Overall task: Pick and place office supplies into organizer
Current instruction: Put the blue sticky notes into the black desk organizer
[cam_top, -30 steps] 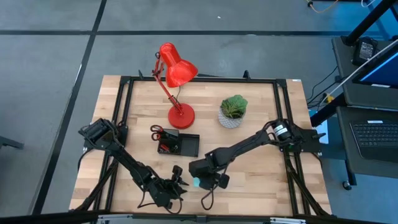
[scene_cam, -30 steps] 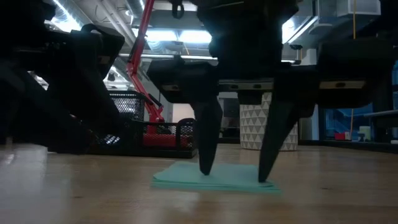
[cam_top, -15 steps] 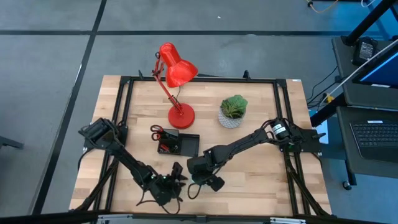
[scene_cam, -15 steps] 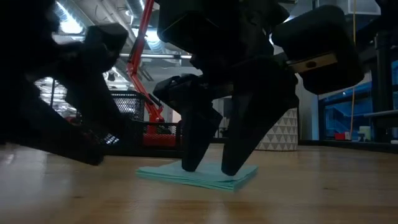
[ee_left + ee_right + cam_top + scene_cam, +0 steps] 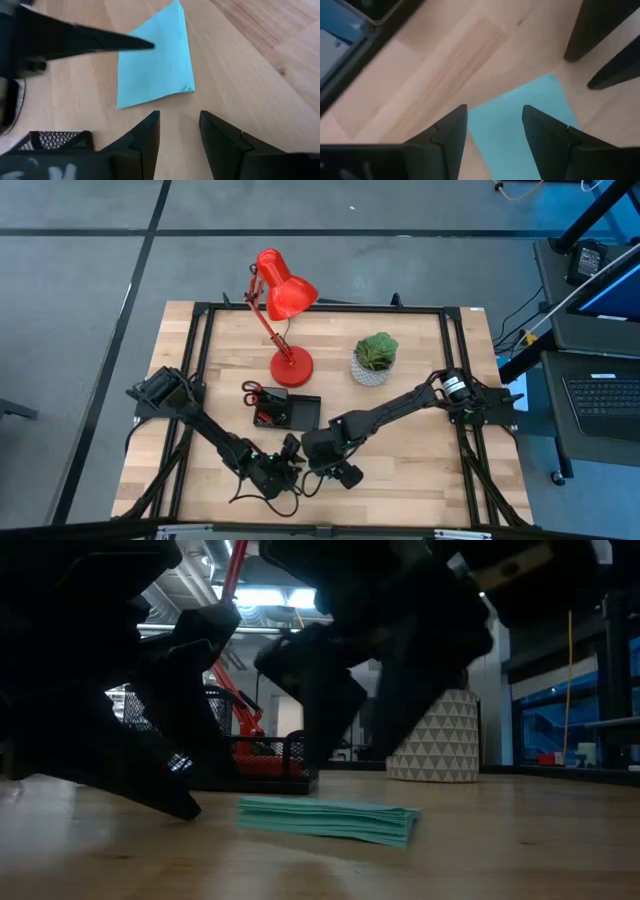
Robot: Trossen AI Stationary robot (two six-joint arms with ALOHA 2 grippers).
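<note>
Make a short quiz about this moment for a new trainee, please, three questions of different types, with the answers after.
1. True or false: the light blue sticky-note pad lies flat on the wooden table, not held by any claw.
2. Which things stand at the far side of the table? A) a red desk lamp and a green plant B) a kettle and a mug C) two boxes
3. Fill in: the red-handled scissors rest at the black ____.

Key
1. True. The left claw and the right claw both stand open near the pad.
2. A
3. organizer
</note>
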